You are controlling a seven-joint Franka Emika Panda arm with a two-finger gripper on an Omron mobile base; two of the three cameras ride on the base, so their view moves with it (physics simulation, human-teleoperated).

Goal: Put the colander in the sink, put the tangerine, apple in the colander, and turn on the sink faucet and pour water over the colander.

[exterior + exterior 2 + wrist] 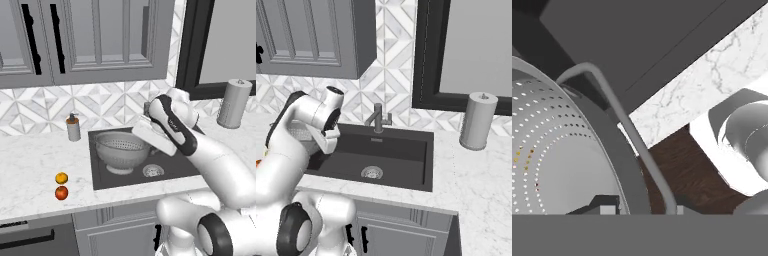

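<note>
Silver-grey colander held above dark sink, right edge hidden behind arm. Gripper pinched on colander rim by its handle, fingertips mostly cut off. Tangerine, apple left on counter.

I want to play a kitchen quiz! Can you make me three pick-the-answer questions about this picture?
1. Where is the round silver-grey holey metal colander?
A. above the dark grey sink
B. on the counter
C. in a cupboard

2. How many small round fruits lie on the white marble counter?
A. one
B. two
C. four

3. What is the gripper doing?
A. hanging wide open
B. holding the apple
C. shut on the colander's rim

Answers: 1 A, it's held above the basin. 2 B, orange tangerine and red apple. 3 C, fingertips flank the rim.
</note>
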